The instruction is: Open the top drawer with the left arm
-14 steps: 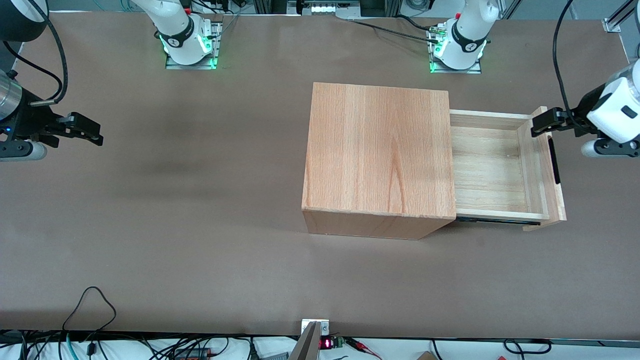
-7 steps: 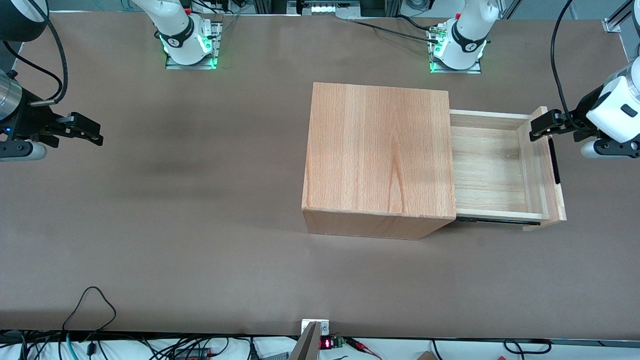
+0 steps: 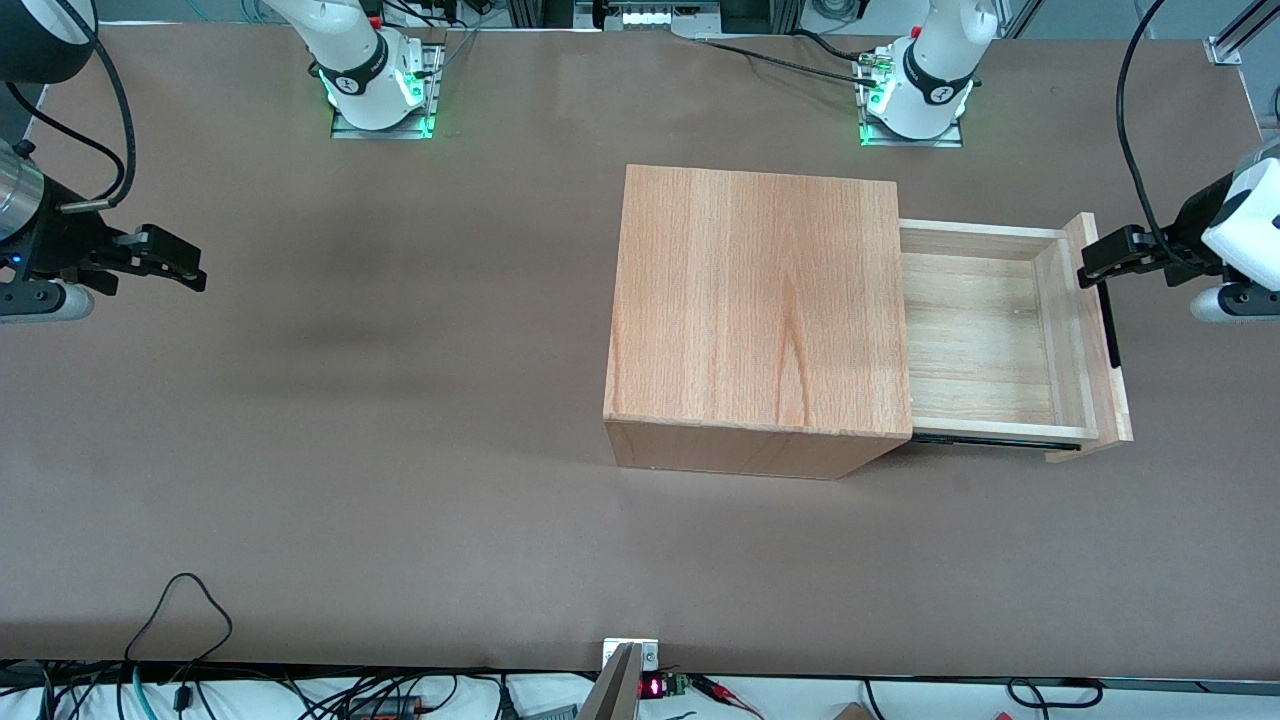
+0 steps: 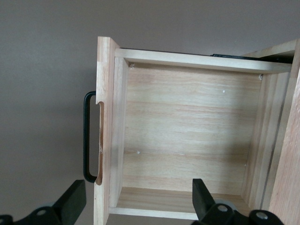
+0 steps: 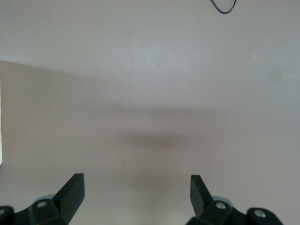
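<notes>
Standing on the brown table (image 3: 400, 420), the wooden cabinet (image 3: 755, 300) has its top drawer (image 3: 985, 340) pulled well out toward the working arm's end, bare inside, its black bar handle (image 3: 1110, 325) on the front panel. Just above that handle's end farther from the front camera hangs the left arm's (image 3: 1235, 235) gripper (image 3: 1095, 268), fingers (image 4: 72, 201) spread wide, gripping nothing

Left arm (image 3: 1243, 225): glossy white shell, looping black cable, black two-finger hand (image 3: 1100, 262)
</notes>
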Controlling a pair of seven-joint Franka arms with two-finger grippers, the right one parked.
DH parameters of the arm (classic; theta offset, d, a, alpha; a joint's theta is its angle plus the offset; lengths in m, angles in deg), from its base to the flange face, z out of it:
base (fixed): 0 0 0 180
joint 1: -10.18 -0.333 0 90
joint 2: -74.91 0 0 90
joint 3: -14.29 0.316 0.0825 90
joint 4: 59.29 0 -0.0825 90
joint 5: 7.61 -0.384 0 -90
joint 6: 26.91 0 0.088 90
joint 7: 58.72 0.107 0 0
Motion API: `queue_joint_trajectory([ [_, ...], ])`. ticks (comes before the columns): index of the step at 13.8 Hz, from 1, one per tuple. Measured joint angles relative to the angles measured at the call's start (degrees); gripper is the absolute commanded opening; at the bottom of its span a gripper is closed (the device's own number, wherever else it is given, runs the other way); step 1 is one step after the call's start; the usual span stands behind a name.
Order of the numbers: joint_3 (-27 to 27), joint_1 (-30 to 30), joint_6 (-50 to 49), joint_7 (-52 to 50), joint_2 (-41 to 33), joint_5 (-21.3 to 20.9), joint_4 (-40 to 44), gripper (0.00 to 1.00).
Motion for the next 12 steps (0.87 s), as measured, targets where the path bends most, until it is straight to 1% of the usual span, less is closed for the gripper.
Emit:
queue_joint_trajectory([
  [3,0.0,-0.1,0.4,0.0,0.0,0.0,-0.5,1.0],
  [8,0.0,-0.5,4.5,0.0,-0.1,0.0,-2.1,1.0],
  [12,0.0,-0.4,5.1,0.0,-3.0,0.0,-5.9,1.0],
])
